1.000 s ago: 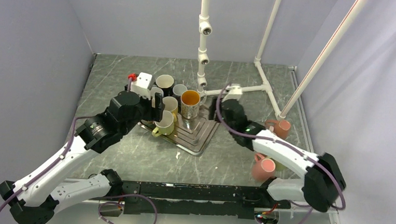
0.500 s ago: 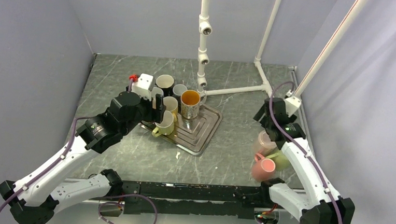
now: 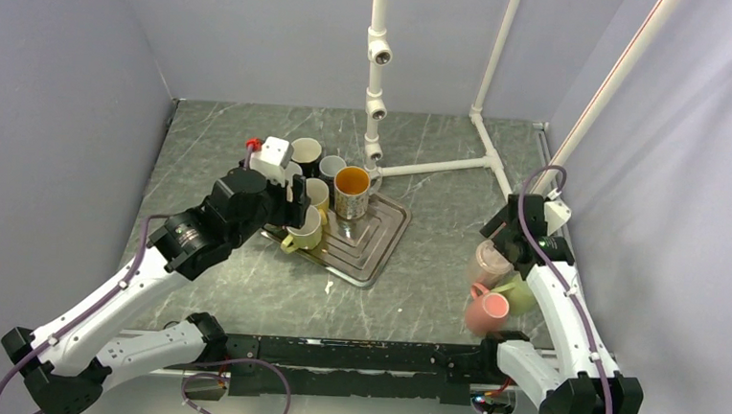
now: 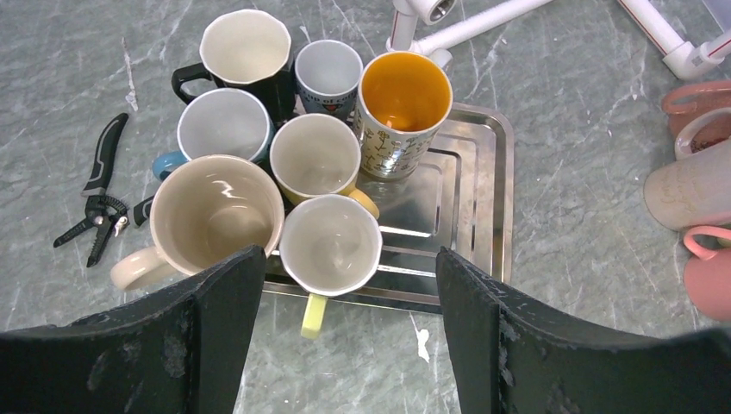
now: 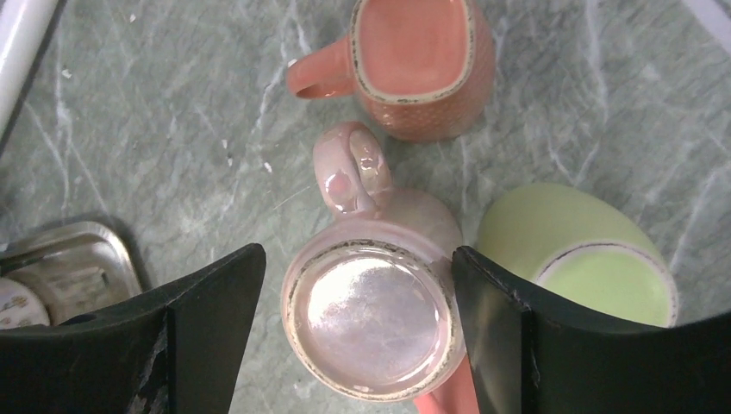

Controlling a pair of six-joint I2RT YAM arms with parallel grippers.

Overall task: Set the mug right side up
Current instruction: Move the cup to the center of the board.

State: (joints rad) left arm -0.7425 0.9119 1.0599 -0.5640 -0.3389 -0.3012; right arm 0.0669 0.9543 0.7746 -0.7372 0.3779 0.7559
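Pink mug [image 5: 371, 319]: upside down with its base up, standing on the desk near the right edge, toward the near right corner
Handle [image 5: 349, 177]: belongs to the pink mug and points toward the coral mug
Right gripper [image 5: 358, 259]: spread wide, hanging over the pink mug with one finger on each side of the base; neither finger touches it
Left gripper [image 4: 349, 259]: spread wide and holding nothing, above the cluster of mugs
Coral mug [image 5: 422, 60]: base up, just beside the pink mug's handle
Green mug [image 5: 577, 250]: base up, just beside the pink mug on the side of the right edge
Tray [image 4: 483, 172]: metal, mid-desk toward the far edge
Orange-lined mug [image 4: 405, 99]: upright on the tray
Other mugs [image 4: 315, 155]: upright, crowded on and beside the tray's left side
Pliers [image 4: 99, 194]: flat on the desk, left of the mugs
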